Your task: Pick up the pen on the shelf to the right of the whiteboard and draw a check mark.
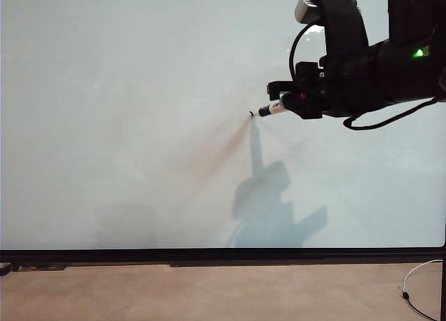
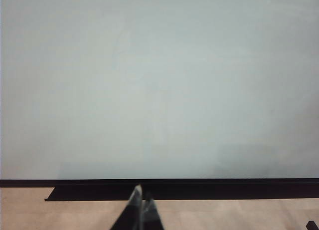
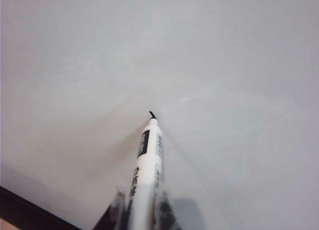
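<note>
**Inspector:** Right gripper (image 1: pixel 296 102) reaches in from the right of the exterior view, closed on the pen (image 1: pixel 272 110). Left gripper (image 2: pixel 139 210) is low before the board's bottom frame, its fingers pressed together with nothing between them.

**Assistant:** Start with the biggest item?

**Inspector:** Whiteboard (image 1: pixel 139 112): fills almost the whole exterior view, glossy, faintly smudged, black frame along the bottom. I judge it rigid and slick, so a tip will skate on it with little drag.

**Assistant:** And the pen?

**Inspector:** Slim white barrel with black print. In the right wrist view the pen (image 3: pixel 147 165) runs out from between the fingers (image 3: pixel 164 210), which hold it on the rear of the barrel. The black tip is at the board surface, roughly mid-height, right of centre. Light and stiff, in my judgement; the smooth barrel could slide or pivot under hard pressure, so a hold nearer the tip would be steadier.

**Assistant:** Any mark?

**Inspector:** Only a tiny black hook at the tip; the check mark (image 3: pixel 151 113) is barely begun.
</note>
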`<state>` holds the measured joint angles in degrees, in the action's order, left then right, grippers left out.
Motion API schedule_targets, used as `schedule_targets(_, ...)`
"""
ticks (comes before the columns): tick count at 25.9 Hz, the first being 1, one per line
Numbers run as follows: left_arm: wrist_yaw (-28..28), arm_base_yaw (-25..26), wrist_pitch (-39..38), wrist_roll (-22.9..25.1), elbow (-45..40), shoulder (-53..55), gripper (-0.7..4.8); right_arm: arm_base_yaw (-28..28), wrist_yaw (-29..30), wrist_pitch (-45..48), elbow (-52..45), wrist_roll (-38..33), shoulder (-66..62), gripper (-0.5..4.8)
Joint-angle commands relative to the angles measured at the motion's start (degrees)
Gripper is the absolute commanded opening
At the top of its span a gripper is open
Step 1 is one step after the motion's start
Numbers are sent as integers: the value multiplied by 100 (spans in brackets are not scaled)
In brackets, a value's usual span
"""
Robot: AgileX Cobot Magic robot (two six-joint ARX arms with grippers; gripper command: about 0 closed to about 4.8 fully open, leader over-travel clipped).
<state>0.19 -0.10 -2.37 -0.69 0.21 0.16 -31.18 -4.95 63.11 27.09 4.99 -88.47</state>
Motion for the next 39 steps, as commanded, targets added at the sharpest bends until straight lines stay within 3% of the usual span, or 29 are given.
schedule_targets(1, 2, 0, 72, 24, 17, 2, -4, 11, -157, -122, 15, -48, 20, -5)
schedule_targets(28, 2, -2, 72, 24, 17, 2, -4, 11, -560, -577, -17, -133, 20, -5)
schedule_targets(39, 0, 0, 72, 24, 17, 2, -4, 11, -570, -601, -15, 404, 20, -5)
